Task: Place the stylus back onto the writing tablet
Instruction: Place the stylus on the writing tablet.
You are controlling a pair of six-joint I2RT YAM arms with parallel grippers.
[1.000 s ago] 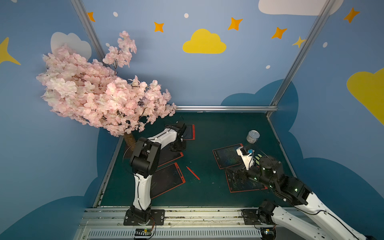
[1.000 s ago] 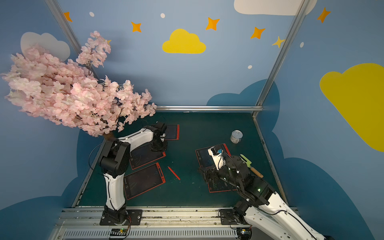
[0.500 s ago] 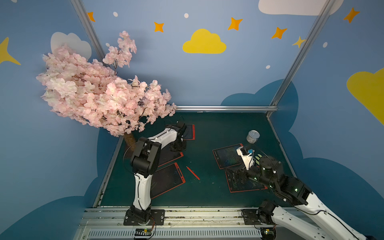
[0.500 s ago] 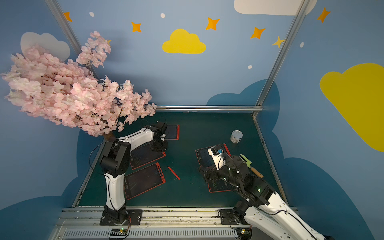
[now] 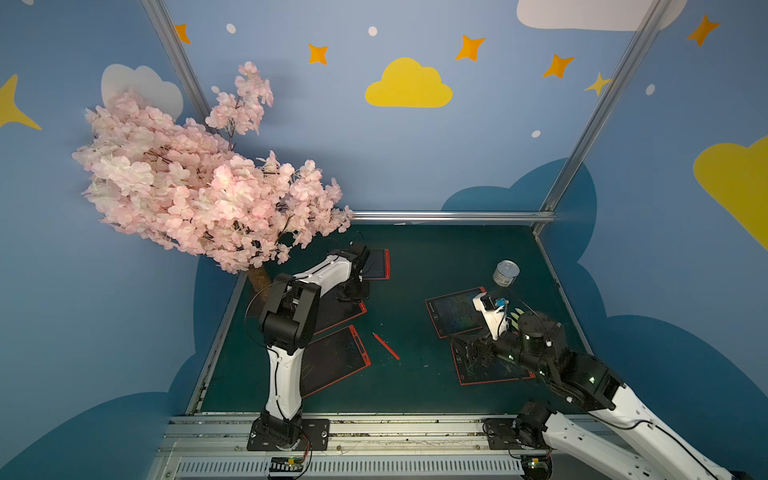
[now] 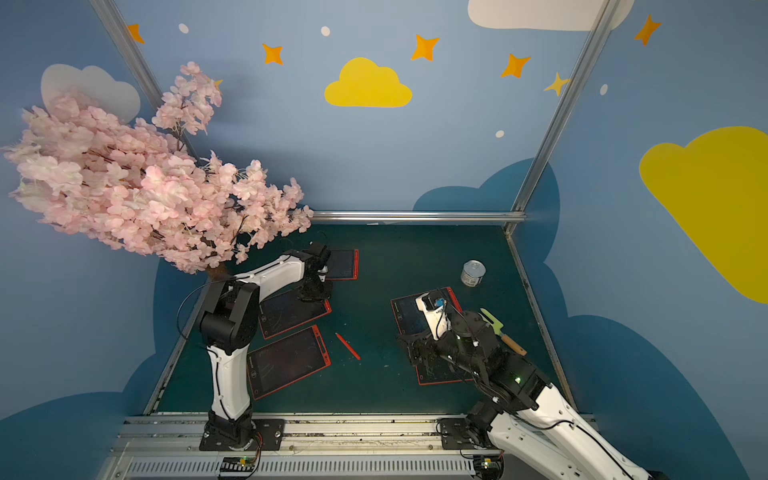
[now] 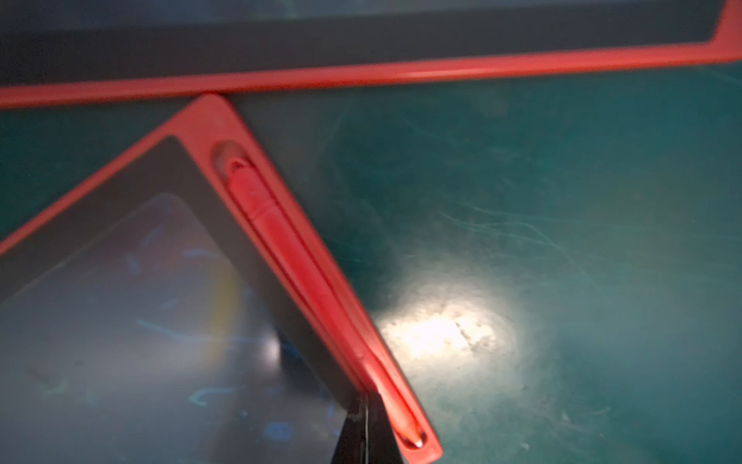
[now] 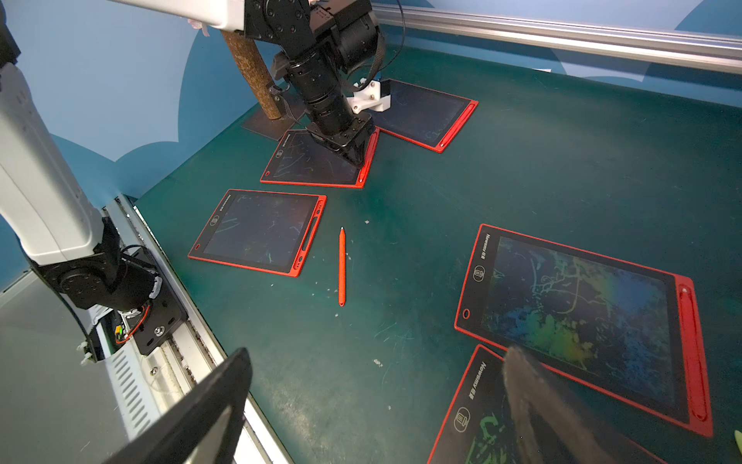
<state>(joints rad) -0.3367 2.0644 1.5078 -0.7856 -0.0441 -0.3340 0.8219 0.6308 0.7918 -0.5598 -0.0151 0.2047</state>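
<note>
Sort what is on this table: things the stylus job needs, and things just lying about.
Job: loose red stylus; empty-slot tablet beside it; middle tablet under the shut left gripper, with its slotted stylus.
Lying about: tin can; green fork; blossom tree; far tablet; colourful tablet; green-scribbled tablet.

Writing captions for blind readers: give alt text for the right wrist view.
A loose red stylus lies on the green table among five red-framed writing tablets. Beyond it the shut left hand points down at one tablet's edge; the open right hand frames the foreground.
</note>
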